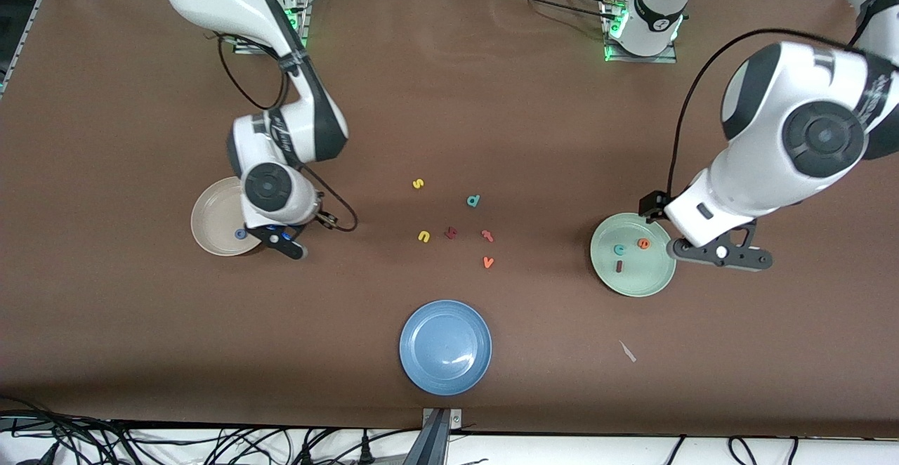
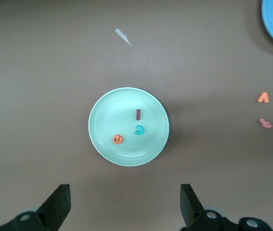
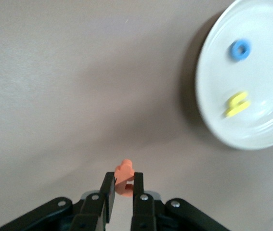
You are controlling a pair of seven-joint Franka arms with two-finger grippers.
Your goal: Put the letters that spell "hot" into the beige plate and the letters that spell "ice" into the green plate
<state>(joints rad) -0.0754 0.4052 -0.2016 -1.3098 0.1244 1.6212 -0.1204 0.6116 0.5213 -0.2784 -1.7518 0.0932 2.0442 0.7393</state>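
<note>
Brown table [image 1: 449, 100]: pale-green round plate [image 2: 102, 139] holds i, c, e; left claw [image 2: 125, 202] wide above. Right claw [image 3: 123, 192] pinches orange foam t [image 3: 124, 174] beside beige round plate [image 3: 213, 96]; t undelivered.

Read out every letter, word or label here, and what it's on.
"i", "c", "e": foam letters in the pale green plate.
"o", "h": foam letters in the beige plate.
"t": orange foam letter pinched in the right gripper.
"s", "d", "u", "t", "v": foam letters loose on the brown table.
Dark red letter beside "u", arm markings: unreadable.
</note>
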